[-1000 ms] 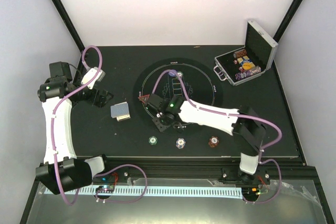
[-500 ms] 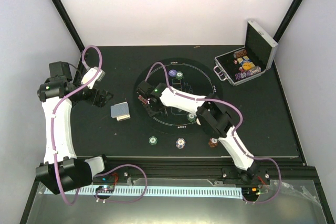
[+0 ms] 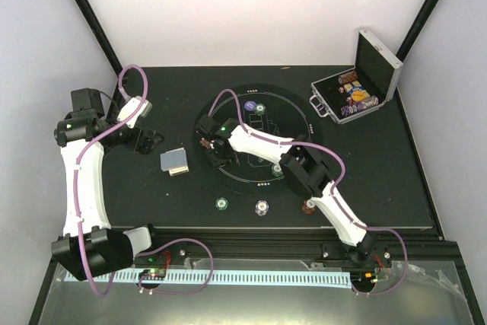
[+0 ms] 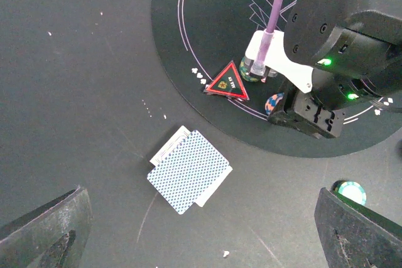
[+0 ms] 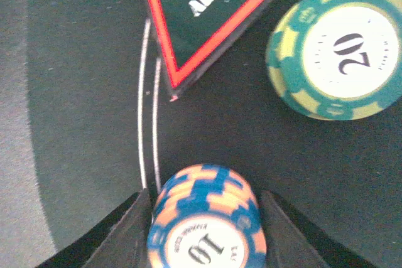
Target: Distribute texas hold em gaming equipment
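The right arm lay stretched from its base across the round mat [image 3: 300,112], elbow raised, wrist turned down at the mat's left edge. The right gripper [image 5: 202,214] was clamped on a blue-orange chip stack [image 5: 204,243], one finger against each side, at the mat's printed ring. The red triangle marker [image 5: 201,17] and a green chip [image 5: 335,51] lay just beyond it. The left arm stood folded at the table's left side. The left gripper [image 4: 201,218] was spread wide, near the card pile [image 4: 190,171] and not touching it.
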`<state>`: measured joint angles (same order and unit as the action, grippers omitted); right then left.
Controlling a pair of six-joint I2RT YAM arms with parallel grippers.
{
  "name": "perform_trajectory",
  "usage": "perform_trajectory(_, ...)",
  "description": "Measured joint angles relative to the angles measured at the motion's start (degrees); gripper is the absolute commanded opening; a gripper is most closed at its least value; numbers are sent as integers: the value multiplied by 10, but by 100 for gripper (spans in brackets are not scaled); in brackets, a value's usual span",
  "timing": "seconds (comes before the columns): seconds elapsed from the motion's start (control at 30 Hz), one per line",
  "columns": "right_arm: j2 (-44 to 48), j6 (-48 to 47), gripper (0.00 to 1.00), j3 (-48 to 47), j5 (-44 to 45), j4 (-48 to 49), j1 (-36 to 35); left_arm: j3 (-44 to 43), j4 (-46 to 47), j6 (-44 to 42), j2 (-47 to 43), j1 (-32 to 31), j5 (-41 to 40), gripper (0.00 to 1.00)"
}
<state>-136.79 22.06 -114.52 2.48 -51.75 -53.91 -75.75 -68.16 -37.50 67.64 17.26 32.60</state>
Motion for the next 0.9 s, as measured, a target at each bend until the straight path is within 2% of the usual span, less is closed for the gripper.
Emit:
perform_trajectory(0.13, 0, 2, 71, -2, -1, 1, 0, 0, 0, 0, 0, 0, 0, 99)
perform_trajectory(0.3, 9, 5, 77, 12, 1, 3, 0, 0, 0, 0, 0, 0, 0, 99)
perform_trajectory(0.43, 76, 7, 79, 98, 3, 7, 0, 0, 0, 0, 0, 0, 0, 99)
perform_trajectory(0.73, 328, 24, 85, 355, 6, 52, -20, 0, 0, -1, 0, 0, 6, 99)
perform_trajectory(0.9, 371, 50, 86, 470, 9, 66, -60, 0, 0, 0, -1, 0, 10, 99)
